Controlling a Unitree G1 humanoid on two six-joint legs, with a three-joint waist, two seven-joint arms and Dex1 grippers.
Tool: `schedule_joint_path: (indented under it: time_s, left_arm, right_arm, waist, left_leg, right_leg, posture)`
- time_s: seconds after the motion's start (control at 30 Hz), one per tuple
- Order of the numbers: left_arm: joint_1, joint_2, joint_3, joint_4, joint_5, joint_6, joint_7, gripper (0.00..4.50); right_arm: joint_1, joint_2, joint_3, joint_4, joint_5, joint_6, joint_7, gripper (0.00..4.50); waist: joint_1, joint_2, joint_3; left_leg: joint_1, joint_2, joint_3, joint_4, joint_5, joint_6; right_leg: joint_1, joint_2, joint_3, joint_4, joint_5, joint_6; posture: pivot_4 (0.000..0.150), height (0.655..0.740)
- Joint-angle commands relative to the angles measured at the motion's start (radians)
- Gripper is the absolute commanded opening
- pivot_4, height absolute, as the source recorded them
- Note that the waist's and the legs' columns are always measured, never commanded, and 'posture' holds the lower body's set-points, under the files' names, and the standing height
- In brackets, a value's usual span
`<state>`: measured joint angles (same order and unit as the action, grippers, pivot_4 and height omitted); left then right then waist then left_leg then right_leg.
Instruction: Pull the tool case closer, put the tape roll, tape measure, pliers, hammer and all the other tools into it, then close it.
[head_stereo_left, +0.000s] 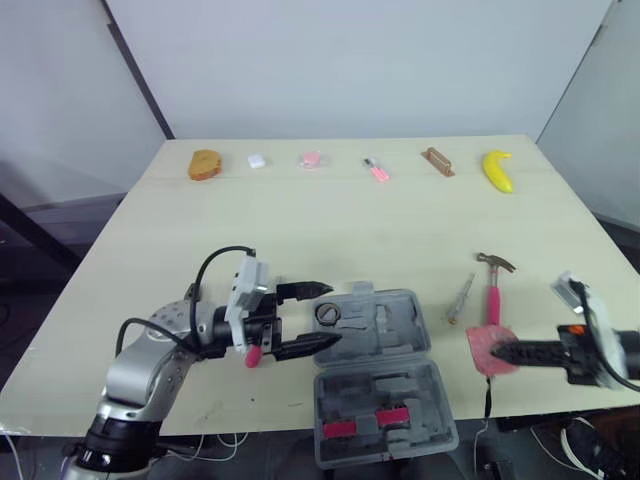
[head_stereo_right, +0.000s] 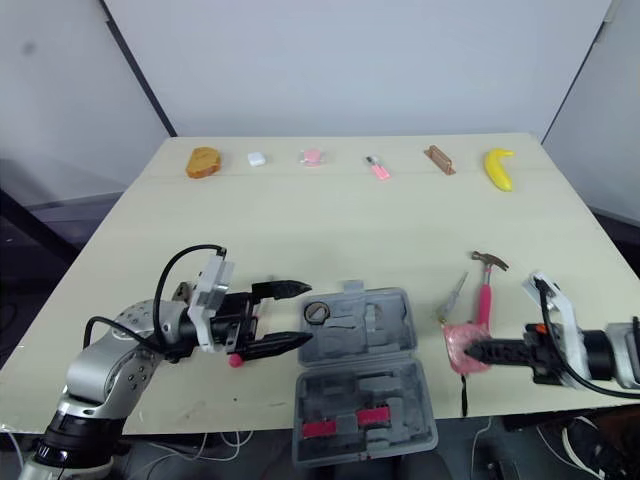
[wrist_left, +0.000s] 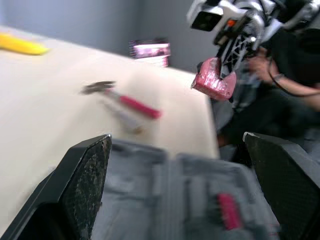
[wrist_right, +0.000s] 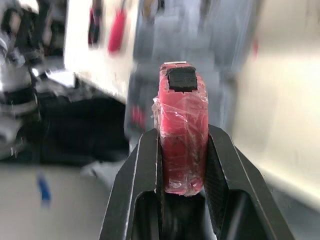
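The tool case is lying open at the near edge of the table, about the middle, with its 2 grey halves spread flat, 1 farther and 1 nearer. A small dark ring is sitting in the far left corner of the far half, and 2 pink-red pieces are showing in the near half.

The left gripper is reaching in from the left, its jaws standing wide apart and holding nothing, with the fingertips right at the case's far left corner. A small red thing is lying on the table just under that gripper; what it is cannot be told.

The right gripper is hanging to the right of the case, near the table's near right part, with its jaws clamped on the pink tape measure, which is sitting edge-on between the 2 fingers.

The hammer, with its pink handle, is lying just beyond the tape measure, head pointing far. A slim screwdriver is lying between the hammer and the case. A banana is resting in the row of small items along the far edge.
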<state>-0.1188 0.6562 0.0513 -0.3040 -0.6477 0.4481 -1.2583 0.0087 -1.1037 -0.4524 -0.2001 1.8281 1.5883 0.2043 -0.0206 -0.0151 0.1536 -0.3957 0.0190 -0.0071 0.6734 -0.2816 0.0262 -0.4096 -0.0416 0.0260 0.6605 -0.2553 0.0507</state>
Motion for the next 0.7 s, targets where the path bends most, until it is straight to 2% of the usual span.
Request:
schedule_joint_path:
  time_s: [0.03,0.3,0.67,0.7]
  left_arm:
    - [0.004,0.031,0.016,-0.025,-0.057,0.022,-0.040,4.50]
    - [0.009,0.065,0.003,0.003,-0.033,-0.060,-0.134,4.50]
    - [0.102,0.085,0.083,0.033,-0.017,-0.183,-0.175,4.50]
    - [0.109,0.085,0.083,0.034,-0.014,-0.190,-0.175,4.50]
  right_arm:
    - [0.032,-0.006,0.014,-0.008,-0.111,-0.053,0.066,0.50]
    - [-0.129,0.134,0.288,0.087,-0.480,-0.179,0.129,0.50]
    - [-0.238,0.242,0.387,0.212,-0.761,-0.273,0.213,0.50]
    - [-0.240,0.250,0.386,0.223,-0.779,-0.276,0.219,1.00]
  waist:
    - [0.005,0.000,0.000]
    - [0.007,0.000,0.000]
    - [0.009,0.000,0.000]
    - [0.008,0.000,0.000]
  left_leg:
    - [0.000,0.001,0.000,0.001,0.000,0.000]
    - [-0.001,0.001,0.001,0.003,0.000,0.000]
    - [-0.001,0.003,0.001,0.003,0.000,0.000]
    - [-0.001,0.003,0.001,0.003,0.000,0.000]
  right_leg:
    - [0.000,0.000,0.000,0.000,0.000,0.000]
    - [-0.001,0.001,0.001,0.001,0.000,0.000]
    - [-0.001,0.001,0.001,0.000,0.000,0.000]
    - [-0.001,0.001,0.001,0.000,0.000,0.000]
  posture:
    - [0.150,0.7400]
    - [0.150,0.7400]
    - [0.150,0.7400]
    - [0.150,0.7400]
